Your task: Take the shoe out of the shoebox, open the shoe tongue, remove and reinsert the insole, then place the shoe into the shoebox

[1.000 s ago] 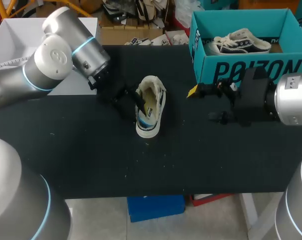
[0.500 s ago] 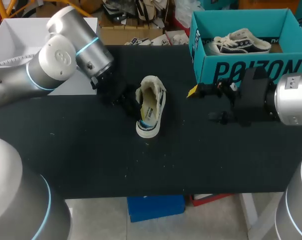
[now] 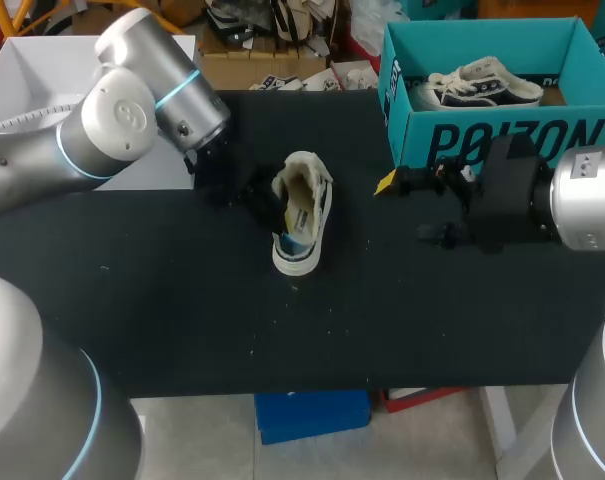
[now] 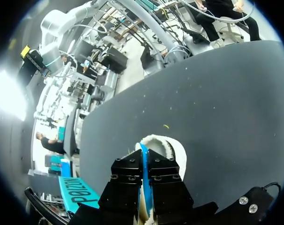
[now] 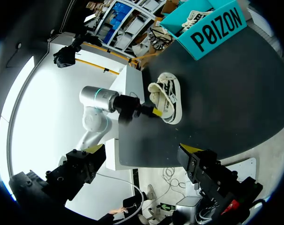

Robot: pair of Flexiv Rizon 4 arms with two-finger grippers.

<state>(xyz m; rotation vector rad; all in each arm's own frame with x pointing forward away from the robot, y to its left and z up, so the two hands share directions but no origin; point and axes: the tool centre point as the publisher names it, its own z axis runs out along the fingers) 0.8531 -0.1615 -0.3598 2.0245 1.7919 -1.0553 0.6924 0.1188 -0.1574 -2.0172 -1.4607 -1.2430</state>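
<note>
A white low-top shoe [image 3: 304, 212] lies on the black table, heel toward the front edge. My left gripper [image 3: 270, 203] comes in from the left at the shoe's opening. In the left wrist view that gripper [image 4: 145, 161] is shut on the thin blue edge of the insole [image 4: 143, 151], which stands up out of the shoe [image 4: 172, 149]. My right gripper [image 3: 410, 208] hangs open to the right of the shoe, in front of the teal shoebox [image 3: 482, 140]. From the right wrist view, the right gripper [image 5: 142, 152] is wide open and empty, far from the shoe [image 5: 167, 96].
The shoebox holds a second shoe [image 3: 477, 85]. A white box [image 3: 42, 70] stands at the back left, behind my left arm. The table's front edge runs well below the middle of the head view.
My left gripper has closed on the insole edge at the shoe's opening, and the left arm has shifted slightly right. The right arm has not moved.
</note>
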